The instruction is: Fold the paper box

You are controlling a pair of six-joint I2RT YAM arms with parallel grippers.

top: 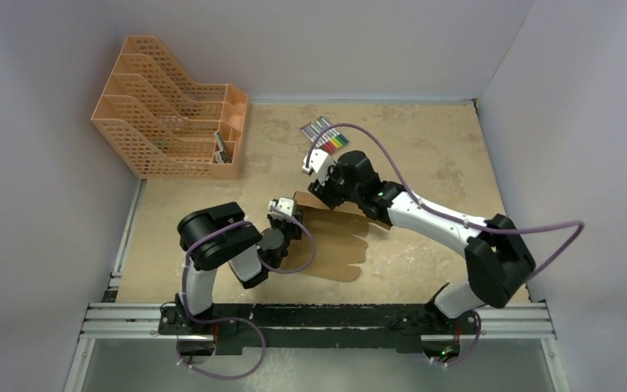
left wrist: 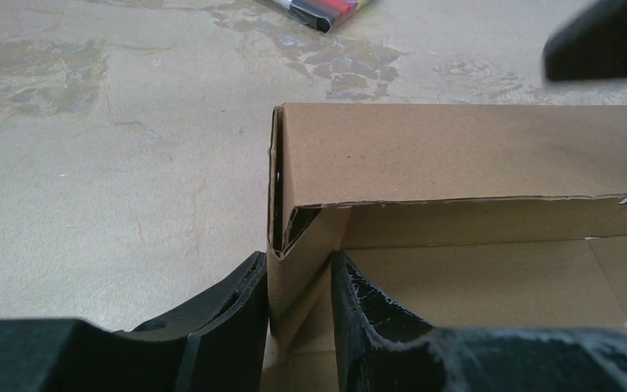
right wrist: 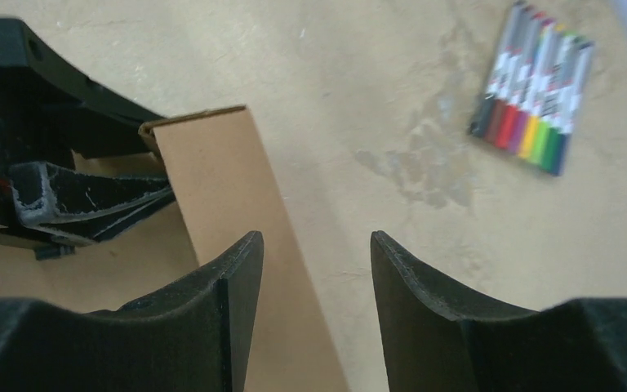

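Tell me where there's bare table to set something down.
Bare table runs from the markers to the right wall, and between the orange rack and the left arm. Crowded at the paper box, where left pincer and right pincer meet.

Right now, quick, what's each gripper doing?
Left gripper: part open around a corner wall of the paper box.
Right gripper: open, holding nothing.

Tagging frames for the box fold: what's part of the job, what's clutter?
Job: paper box, left gripper part open around its corner wall, right gripper open over the raised wall.
Clutter: orange mesh file rack, set of coloured markers.
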